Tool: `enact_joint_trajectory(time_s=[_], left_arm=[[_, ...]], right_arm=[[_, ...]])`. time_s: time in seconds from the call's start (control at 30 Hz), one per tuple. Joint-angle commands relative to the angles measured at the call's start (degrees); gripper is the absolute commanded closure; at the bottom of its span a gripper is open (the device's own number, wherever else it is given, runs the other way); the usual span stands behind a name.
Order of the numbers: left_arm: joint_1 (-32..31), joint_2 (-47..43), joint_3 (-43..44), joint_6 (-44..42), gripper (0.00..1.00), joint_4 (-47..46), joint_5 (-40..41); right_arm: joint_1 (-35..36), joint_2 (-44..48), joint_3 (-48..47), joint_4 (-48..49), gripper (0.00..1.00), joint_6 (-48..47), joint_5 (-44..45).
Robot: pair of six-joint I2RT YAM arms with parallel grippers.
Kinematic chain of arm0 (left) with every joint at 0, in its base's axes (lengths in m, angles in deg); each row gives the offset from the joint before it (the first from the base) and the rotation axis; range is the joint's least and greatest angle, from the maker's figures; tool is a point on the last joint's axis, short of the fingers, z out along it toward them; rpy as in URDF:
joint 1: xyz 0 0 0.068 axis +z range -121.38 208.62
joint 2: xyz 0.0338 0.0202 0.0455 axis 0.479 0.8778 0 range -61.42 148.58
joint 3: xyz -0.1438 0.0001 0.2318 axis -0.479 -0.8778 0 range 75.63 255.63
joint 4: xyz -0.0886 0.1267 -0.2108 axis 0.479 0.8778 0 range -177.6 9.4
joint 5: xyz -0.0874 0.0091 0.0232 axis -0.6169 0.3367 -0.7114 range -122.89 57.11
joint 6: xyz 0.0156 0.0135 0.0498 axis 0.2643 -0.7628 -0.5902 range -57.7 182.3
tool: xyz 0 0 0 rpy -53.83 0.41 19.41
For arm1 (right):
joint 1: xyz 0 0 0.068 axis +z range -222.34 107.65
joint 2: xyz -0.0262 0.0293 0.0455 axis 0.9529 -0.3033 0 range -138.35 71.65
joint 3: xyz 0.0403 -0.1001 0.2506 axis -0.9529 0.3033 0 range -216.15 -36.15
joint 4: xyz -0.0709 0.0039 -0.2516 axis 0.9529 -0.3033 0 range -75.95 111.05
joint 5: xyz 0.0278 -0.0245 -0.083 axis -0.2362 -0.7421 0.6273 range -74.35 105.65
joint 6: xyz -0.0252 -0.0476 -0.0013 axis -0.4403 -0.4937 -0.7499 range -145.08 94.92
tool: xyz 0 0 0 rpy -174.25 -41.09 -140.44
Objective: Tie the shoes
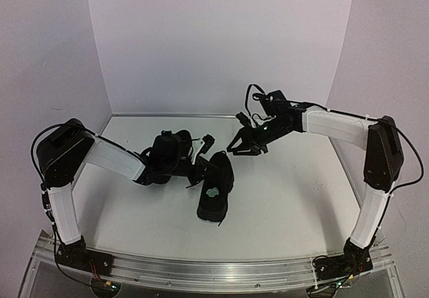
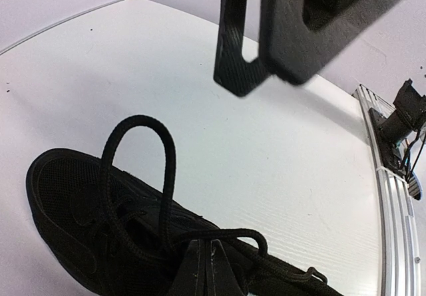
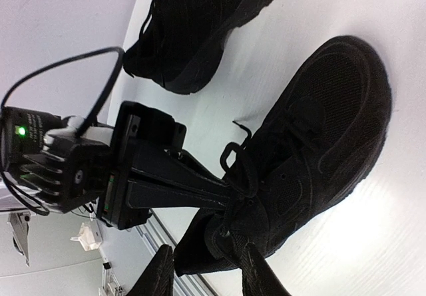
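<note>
While the left pincer (image 1: 201, 169) reaches in at the laces of the pale-patched sneaker (image 1: 218, 176) in the overhead view, the second sneaker (image 1: 175, 144) lies just behind it under its wrist. The right pincer (image 1: 242, 147) hangs over the white table (image 1: 288, 197), near the first shoe's toe. From the left wrist, the left pincer is clamped on a lace (image 2: 138, 118) whose loop stands up ahead of it over the sneaker, the right pincer above. From the right wrist, the right pincer's jaws stand apart, empty, the gripped sneaker just ahead, the other farther off.
</note>
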Motion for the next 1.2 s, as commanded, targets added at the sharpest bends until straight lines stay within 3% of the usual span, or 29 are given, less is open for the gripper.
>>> enact_joint_trajectory(time_s=[0.0,0.6,1.17], left_arm=[[0.1,0.6,0.4,-1.0,1.0,-1.0,-1.8],[0.1,0.0,1.8,-9.9,1.0,4.8,-2.6],[0.1,0.3,3.3,-12.2,1.0,6.9,-2.9]], right_arm=[[-0.1,0.7,2.9,1.4,0.69,1.4,0.6],[1.9,-3.9,4.8,7.5,0.78,7.8,2.8],[3.7,-7.6,2.3,7.9,0.83,8.9,3.1]])
